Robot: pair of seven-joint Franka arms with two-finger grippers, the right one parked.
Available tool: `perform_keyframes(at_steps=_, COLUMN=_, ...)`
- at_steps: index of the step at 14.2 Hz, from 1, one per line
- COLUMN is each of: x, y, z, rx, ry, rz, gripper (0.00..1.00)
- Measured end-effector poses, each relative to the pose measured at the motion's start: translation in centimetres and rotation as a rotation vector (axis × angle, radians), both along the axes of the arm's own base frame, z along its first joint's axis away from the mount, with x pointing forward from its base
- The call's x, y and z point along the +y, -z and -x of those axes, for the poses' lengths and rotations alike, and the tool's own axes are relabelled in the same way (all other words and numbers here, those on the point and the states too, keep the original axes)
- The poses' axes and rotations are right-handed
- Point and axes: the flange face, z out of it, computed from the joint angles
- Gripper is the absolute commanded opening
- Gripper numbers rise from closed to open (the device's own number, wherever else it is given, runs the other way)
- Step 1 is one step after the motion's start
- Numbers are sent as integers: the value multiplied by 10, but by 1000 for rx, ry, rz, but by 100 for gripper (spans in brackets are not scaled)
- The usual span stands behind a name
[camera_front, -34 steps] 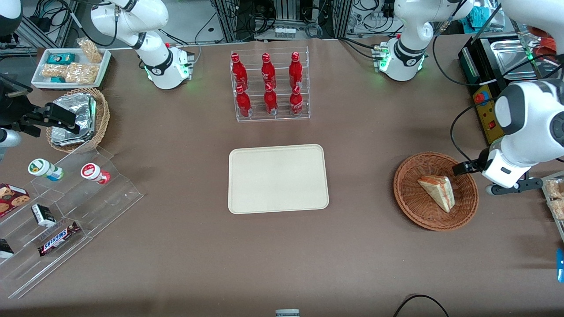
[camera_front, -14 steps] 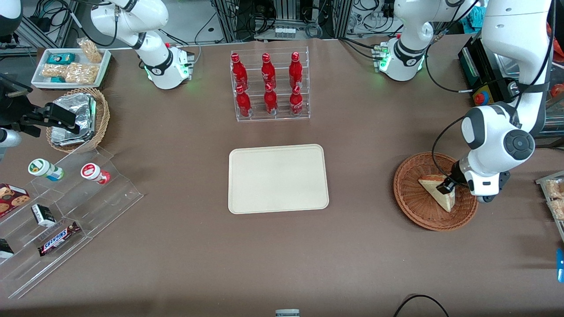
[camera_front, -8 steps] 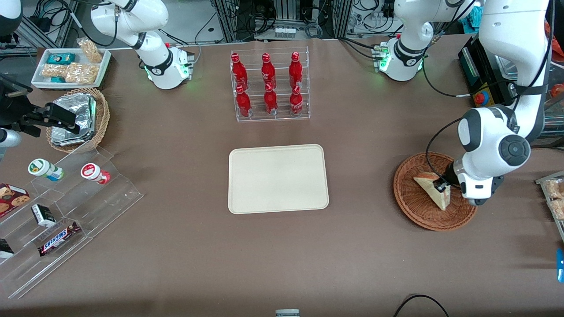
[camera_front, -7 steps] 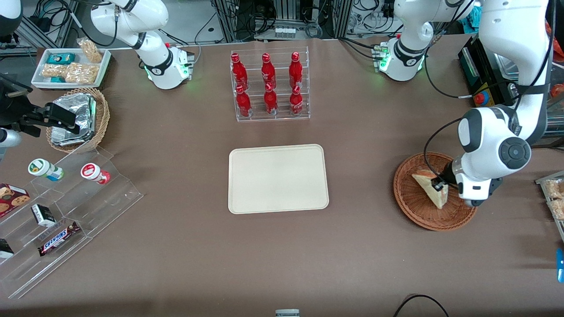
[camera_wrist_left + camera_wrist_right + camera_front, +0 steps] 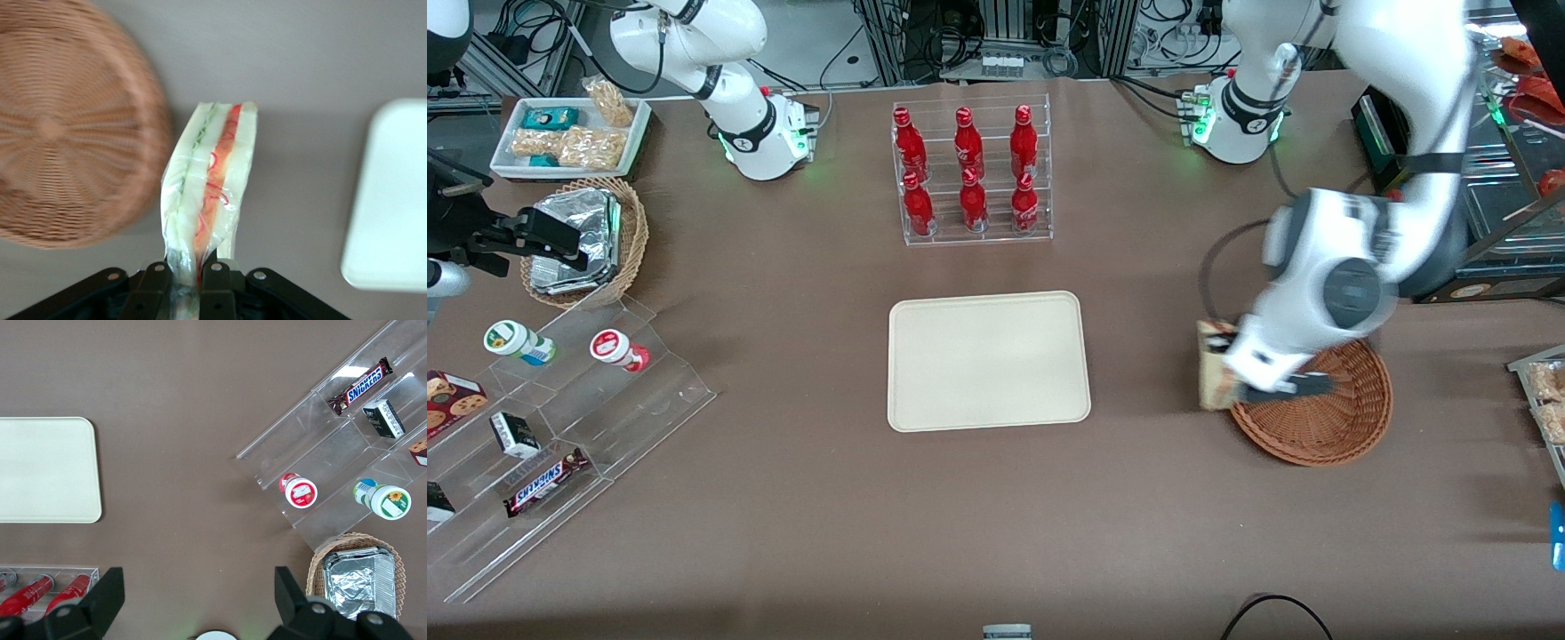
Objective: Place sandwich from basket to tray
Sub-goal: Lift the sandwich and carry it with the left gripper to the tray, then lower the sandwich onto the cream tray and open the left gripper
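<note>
My gripper (image 5: 185, 280) has its jaws clamped on the sandwich (image 5: 208, 180), held clear of the basket (image 5: 1325, 418) at its rim, above the tabletop (image 5: 783, 498). I'm mid-carry; next I must reach over the tray (image 5: 989, 361) and lower it flat.

The front view looks down steeply from high up, taking in the whole surface (image 5: 783, 498). Both wrist views face straight down, the left nearest, over its gripper (image 5: 188, 283). All 3 share the tray (image 5: 987, 360) (image 5: 390, 200) (image 5: 47, 470).
</note>
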Motion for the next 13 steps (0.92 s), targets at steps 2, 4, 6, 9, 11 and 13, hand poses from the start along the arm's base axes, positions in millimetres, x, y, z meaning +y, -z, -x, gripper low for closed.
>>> perform_keyframes(at_steps=2, x=-66, y=11, z=20, rx=-39, ry=13, rz=0, gripper=0)
perform_keyframes(at_steps=4, x=-132, y=26, z=39, rx=-80, ry=-12, rz=7, gripper=0)
perform_keyframes(at_steps=6, x=-194, y=41, z=55, rx=-101, ry=-48, rz=8, gripper=0)
perform_keyframes(at_steps=9, x=-270, y=62, z=76, rx=-121, ry=-75, rz=11, gripper=0)
perform_keyframes(at_steps=11, x=-302, y=75, z=86, rx=-129, ry=-88, rz=12, gripper=0)
perform_keyframes(at_steps=13, x=-321, y=86, z=91, rx=-145, ry=-105, rz=5, gripper=0)
